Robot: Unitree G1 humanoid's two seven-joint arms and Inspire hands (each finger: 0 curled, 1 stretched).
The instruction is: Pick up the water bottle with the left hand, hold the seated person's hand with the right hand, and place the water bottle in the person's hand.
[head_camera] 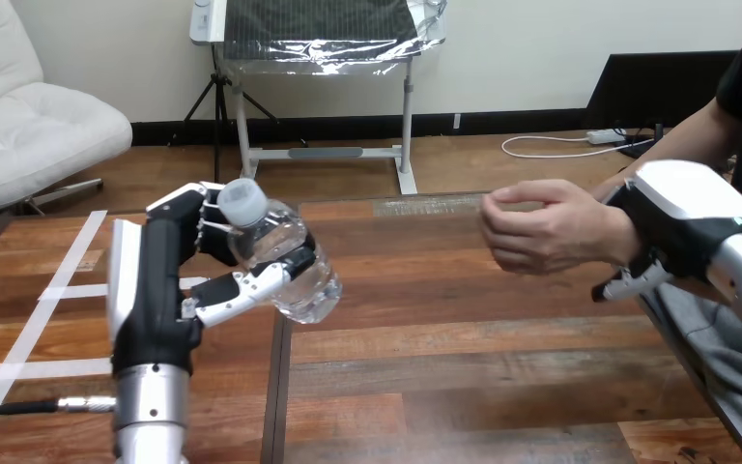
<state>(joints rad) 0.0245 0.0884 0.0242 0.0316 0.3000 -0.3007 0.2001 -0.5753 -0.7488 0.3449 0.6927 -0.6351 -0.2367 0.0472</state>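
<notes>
My left hand (155, 290) is at the lower left of the frame, raised off the worktop (464, 338). Its fingers (188, 205) and thumb (242, 290) are curled round the water bottle (285, 261). The bottle is clear with a pale cap (242, 200). It is tilted, with the cap toward the upper left and the base toward the lower right, and sits left of centre, clear of the wood.

The person's hand (541, 227) hangs right of centre above the worktop, loosely curled with nothing in it, well apart from the bottle. My right hand (681, 203) comes in from the right edge, white shell upward, and lies against the person's wrist (620, 232). I cannot tell whether it grips the wrist or only rests there.
</notes>
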